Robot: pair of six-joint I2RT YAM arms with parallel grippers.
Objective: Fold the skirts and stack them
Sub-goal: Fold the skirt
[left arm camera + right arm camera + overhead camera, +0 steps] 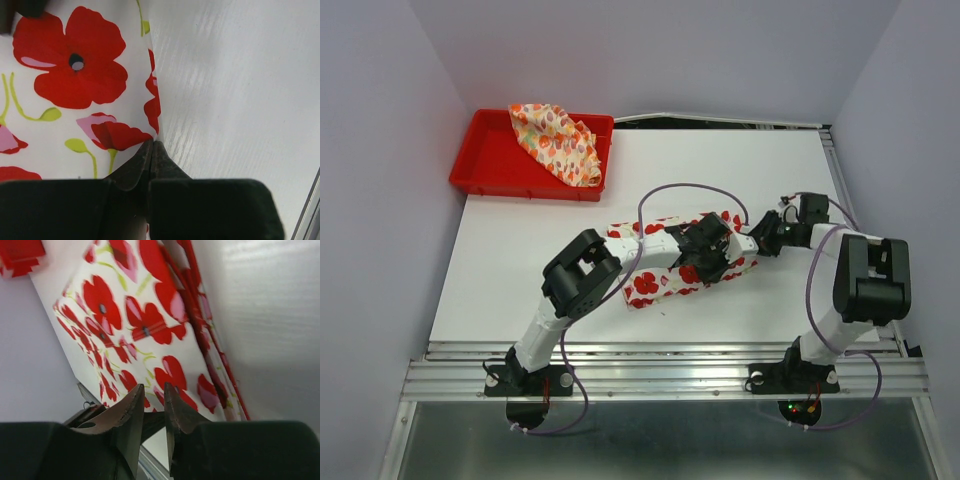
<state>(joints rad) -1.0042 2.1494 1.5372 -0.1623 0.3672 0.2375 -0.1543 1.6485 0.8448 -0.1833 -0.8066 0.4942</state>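
Note:
The white skirt with big red flowers (pixel 655 285) lies folded in a band across the middle of the table. My left gripper (pixel 705 252) is low over its right half; in the left wrist view the jaws are shut (pixel 152 144) right at the skirt's (pixel 75 75) edge, pinching it. My right gripper (pixel 750 243) is at the skirt's right end; its jaws stand a little apart (pixel 152 387) with nothing between them, above the flowered cloth (pixel 145 325). The cream skirt with small orange, red and yellow marks (pixel 558 143) lies crumpled in the red tray.
The red plastic tray (pixel 485 165) stands at the table's back left corner and shows in the right wrist view (pixel 20 255). Grey walls close in the left, back and right sides. Metal rails (pixel 660 370) run along the near edge.

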